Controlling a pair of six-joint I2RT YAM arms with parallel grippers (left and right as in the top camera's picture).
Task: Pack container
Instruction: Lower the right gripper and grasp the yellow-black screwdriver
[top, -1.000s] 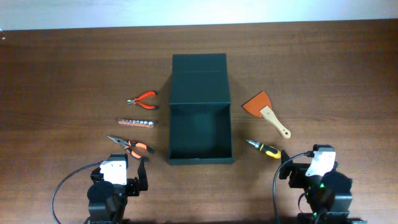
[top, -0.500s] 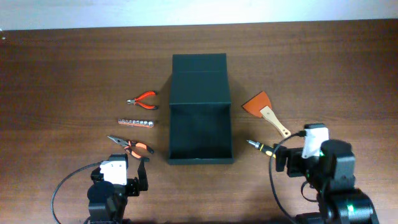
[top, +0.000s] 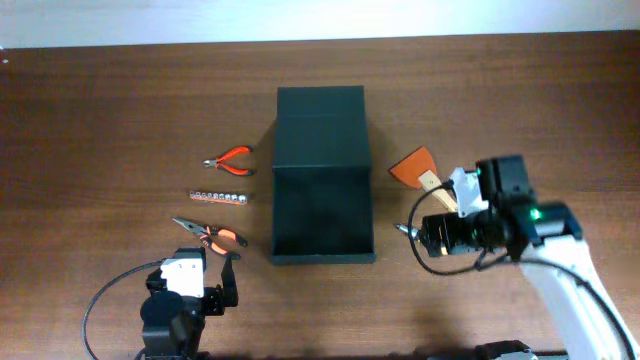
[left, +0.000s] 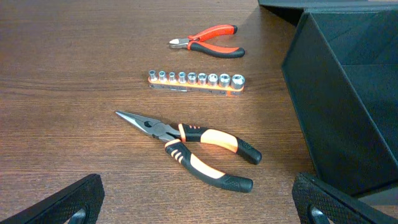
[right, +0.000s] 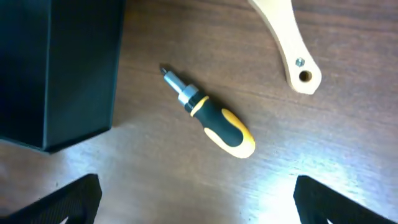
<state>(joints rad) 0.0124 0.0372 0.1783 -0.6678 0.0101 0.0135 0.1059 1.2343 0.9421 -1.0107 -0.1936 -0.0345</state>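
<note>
The container (top: 322, 215) is seen at the middle of the tabletop (top: 120, 100), with its lid laid back flat toward the far edge. The right tool (right: 198, 202) is held with its fingers spread wide just to the container's right, near the front right corner. It is placed above a black-and-yellow screwdriver (right: 210, 115), which is not touched. A wooden-handled scraper (top: 420, 170) is found just beyond. The left tool (left: 199, 205) is likewise spread, set off the container's front left corner. Orange-handled pliers (left: 193, 146), a socket rail (left: 196, 81) and small cutters (left: 208, 42) are laid out before it.
</note>
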